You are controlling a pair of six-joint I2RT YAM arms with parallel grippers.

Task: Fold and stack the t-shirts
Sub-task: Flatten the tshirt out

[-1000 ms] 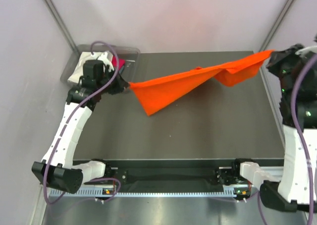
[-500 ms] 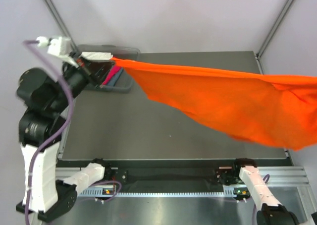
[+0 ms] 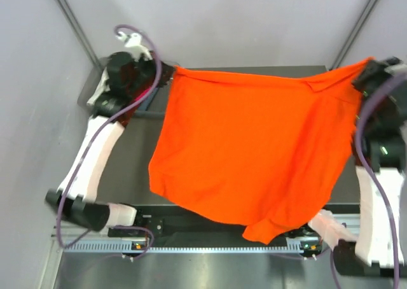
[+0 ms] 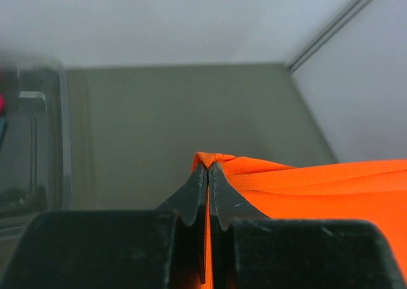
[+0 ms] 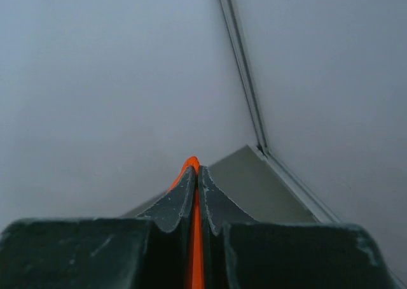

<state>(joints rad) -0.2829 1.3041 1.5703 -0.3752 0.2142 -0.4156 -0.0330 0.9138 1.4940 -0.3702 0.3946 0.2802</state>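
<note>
**Left tool** [image 4: 208, 169]: jaws pressed together on a pinch of the orange t-shirt [image 3: 248, 149], at lower centre of the left wrist view.

**Right tool** [image 5: 194, 168]: likewise clamped on a thin orange edge, at lower centre of its own view.

**Overhead view:** the shirt hangs spread as one broad sheet between the two tools, which sit at upper left and upper right of the frame. Its loose lower edge and a bulging corner droop toward bottom centre, over the arm bases, and hide most of the worktop [image 3: 135, 146].

**Farther off:** the grey bin [image 4: 38, 142] lies at the left edge of the left wrist view. Its contents are too blurred to name.

**Step in hand, as judged:** spreading the garment out before the first fold.

**Next move:** this calls for lowering both tools together with the cloth held taut, so that it lands smooth on the worktop and not draped over the near edge.
</note>
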